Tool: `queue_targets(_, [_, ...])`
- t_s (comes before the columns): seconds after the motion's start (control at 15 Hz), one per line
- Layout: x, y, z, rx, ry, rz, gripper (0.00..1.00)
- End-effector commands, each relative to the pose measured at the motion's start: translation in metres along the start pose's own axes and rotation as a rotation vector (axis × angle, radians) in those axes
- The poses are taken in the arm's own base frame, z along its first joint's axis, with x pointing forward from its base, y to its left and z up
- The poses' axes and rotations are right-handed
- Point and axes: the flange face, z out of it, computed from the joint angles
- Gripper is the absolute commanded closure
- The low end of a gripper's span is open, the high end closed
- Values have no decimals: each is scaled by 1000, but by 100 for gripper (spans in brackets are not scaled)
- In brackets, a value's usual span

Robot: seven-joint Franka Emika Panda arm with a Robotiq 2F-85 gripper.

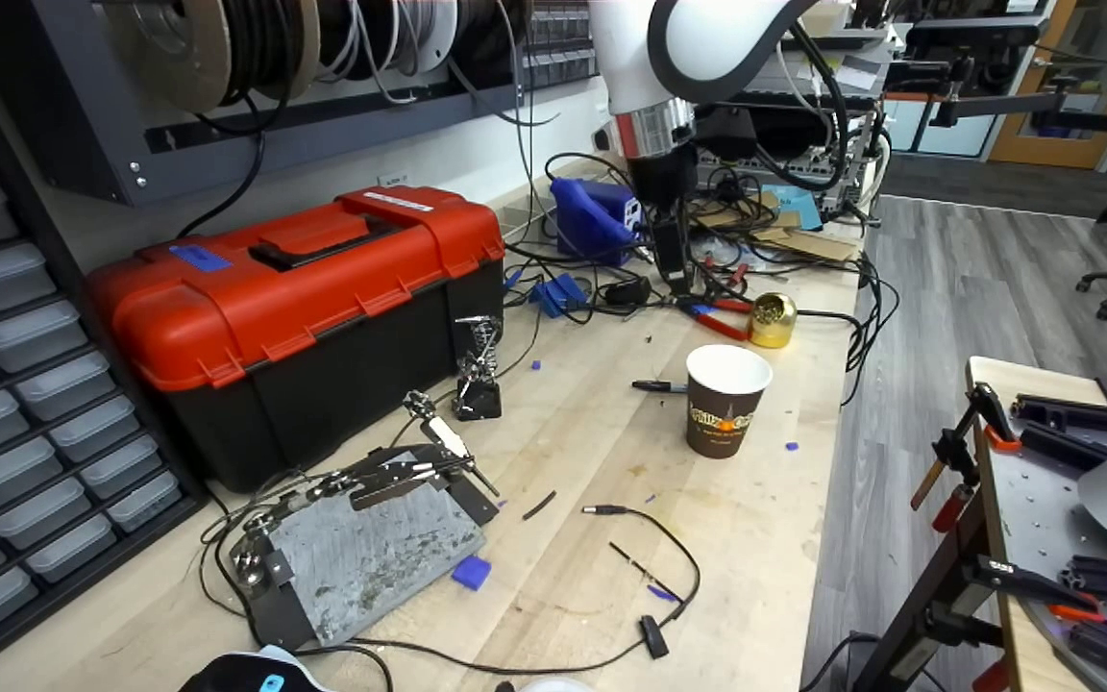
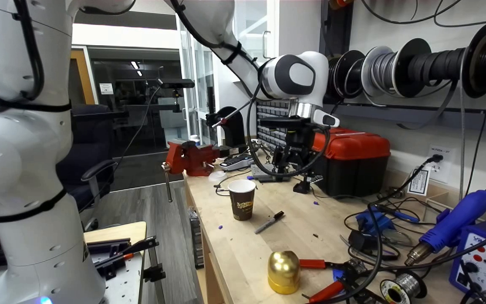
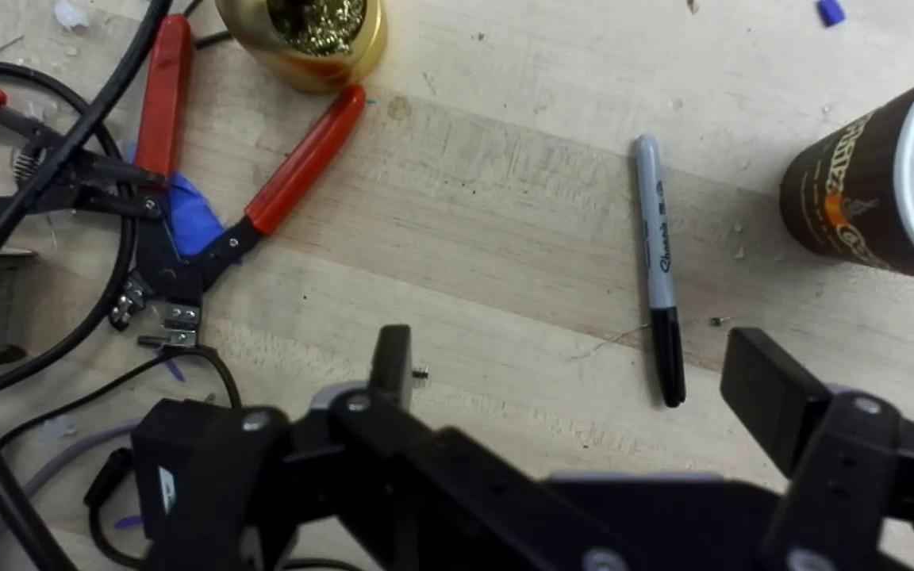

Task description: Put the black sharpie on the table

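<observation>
Wrist view: the gripper (image 3: 572, 373) was seen with its two fingers parted wide, held above the table (image 3: 457, 206).
Arm (image 2: 298, 76): in both exterior views it was stretched out over the table, its wrist turned down and the gripper pointed at the wood below.
Sharpie (image 3: 654, 230): one was counted, grey in the barrel and black in the cap, laid flat on the table near the paper cup (image 3: 846, 182) and apart from it; in the wrist view, the end of its cap was framed between the fingers.
Paper cup: one was counted, brown outside and white inside, stood upright.
Gold pot (image 2: 284, 273): one was counted, with brassy curls (image 3: 322, 24) shown in its opening in the wrist view.
Red-handled tools (image 3: 306, 162): two were counted, one being cut off by the edge of the wrist view.
Toolbox (image 1: 323, 351): one was counted, red-lidded and black-bodied; the lettering on its white label (image 1: 398, 200) was too small to be read.
Writing: "Sharpie" was read along the grey barrel; "Philz" was made out on the cup, the word after it only partly; "878" was shown on the blue unit (image 2: 483, 253).
</observation>
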Motion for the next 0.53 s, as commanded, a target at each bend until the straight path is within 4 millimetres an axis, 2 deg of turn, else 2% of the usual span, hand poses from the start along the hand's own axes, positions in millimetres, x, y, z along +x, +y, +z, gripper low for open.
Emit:
queue_targets(0.0, [-4,-2,-2,-6,25,14,0])
queue_targets(0.2, [-14,-8,-3,-14,50,27,0])
queue_targets(0.47, [-16,-8,-3,-15,53,29,0])
